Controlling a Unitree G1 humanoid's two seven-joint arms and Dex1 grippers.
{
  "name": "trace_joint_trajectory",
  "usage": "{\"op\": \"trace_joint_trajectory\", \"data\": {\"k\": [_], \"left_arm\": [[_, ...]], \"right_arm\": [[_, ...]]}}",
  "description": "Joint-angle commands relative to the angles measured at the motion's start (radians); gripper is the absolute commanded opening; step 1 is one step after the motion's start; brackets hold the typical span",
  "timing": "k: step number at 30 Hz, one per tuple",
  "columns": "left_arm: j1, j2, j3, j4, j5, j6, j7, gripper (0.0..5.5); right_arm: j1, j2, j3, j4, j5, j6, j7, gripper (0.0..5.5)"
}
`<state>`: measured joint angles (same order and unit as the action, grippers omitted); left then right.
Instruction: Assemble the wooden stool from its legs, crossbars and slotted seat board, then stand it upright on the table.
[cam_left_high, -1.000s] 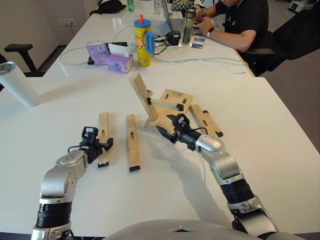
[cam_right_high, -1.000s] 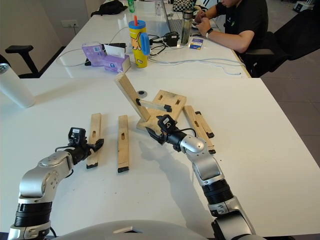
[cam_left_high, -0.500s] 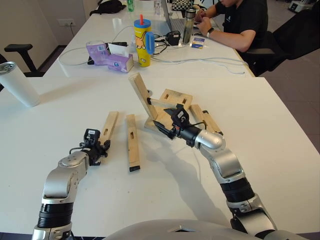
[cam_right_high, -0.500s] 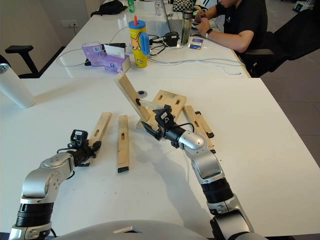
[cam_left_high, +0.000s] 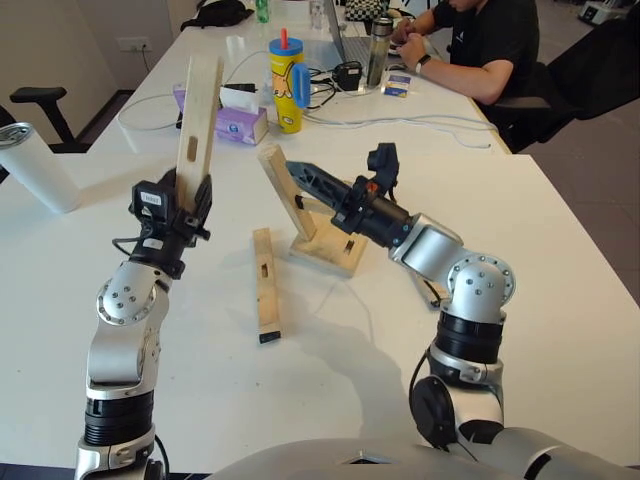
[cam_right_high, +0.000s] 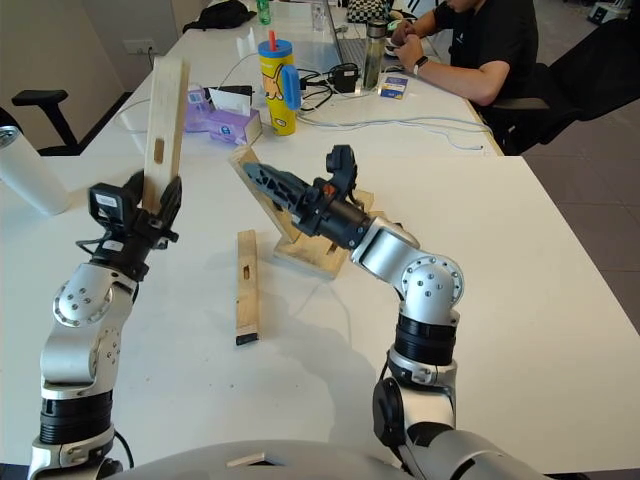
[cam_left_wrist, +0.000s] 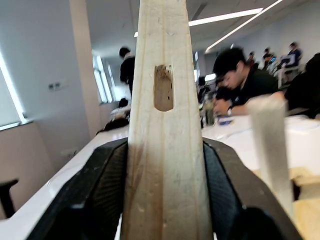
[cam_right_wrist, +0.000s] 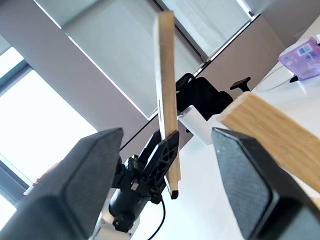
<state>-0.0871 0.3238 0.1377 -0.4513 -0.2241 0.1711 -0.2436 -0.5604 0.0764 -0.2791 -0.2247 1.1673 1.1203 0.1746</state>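
Observation:
My left gripper (cam_left_high: 185, 205) is shut on a wooden leg (cam_left_high: 198, 110) and holds it upright well above the table; its slot (cam_left_wrist: 163, 94) faces the left wrist camera. The slotted seat board (cam_left_high: 325, 250) lies mid-table with another leg (cam_left_high: 282, 190) standing tilted in it. My right gripper (cam_left_high: 300, 185) hangs open beside that tilted leg, its fingers (cam_right_wrist: 95, 175) spread with nothing between them. A third leg (cam_left_high: 265, 285) lies flat on the table in front of the board. More wooden parts (cam_right_high: 390, 225) lie behind my right arm, mostly hidden.
A white tumbler (cam_left_high: 35, 165) stands at the far left. On the table behind are a yellow cup (cam_left_high: 286, 85), tissue boxes (cam_left_high: 225, 115) and cables. Open table lies along the front and to the right.
My left gripper has lifted the leg off the table and stood it upright in the air. My right arm has risen from the board's front, with its gripper now level with the tilted leg.

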Motion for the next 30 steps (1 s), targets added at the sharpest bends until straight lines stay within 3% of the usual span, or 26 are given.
{"op": "trace_joint_trajectory", "data": {"k": [1, 9, 17, 30], "left_arm": [[-0.036, -0.001, -0.029, -0.077, -0.063, 0.022, -0.046, 2.06], [-0.016, 0.06, -0.129, -0.124, -0.087, 0.096, -0.168, 2.06], [0.011, 0.12, -0.181, -0.115, -0.016, 0.093, -0.22, 2.06], [0.01, 0.113, -0.184, -0.095, 0.009, 0.079, -0.231, 2.06]], "right_arm": [[-0.059, 0.006, -0.036, 0.025, 0.14, -0.006, -0.108, 3.26], [-0.094, -0.029, -0.018, 0.033, 0.261, -0.081, -0.192, 3.26], [-0.109, -0.09, 0.011, 0.064, 0.216, -0.163, -0.202, 3.26], [-0.102, -0.124, 0.049, 0.082, 0.223, -0.192, -0.19, 1.24]]}}
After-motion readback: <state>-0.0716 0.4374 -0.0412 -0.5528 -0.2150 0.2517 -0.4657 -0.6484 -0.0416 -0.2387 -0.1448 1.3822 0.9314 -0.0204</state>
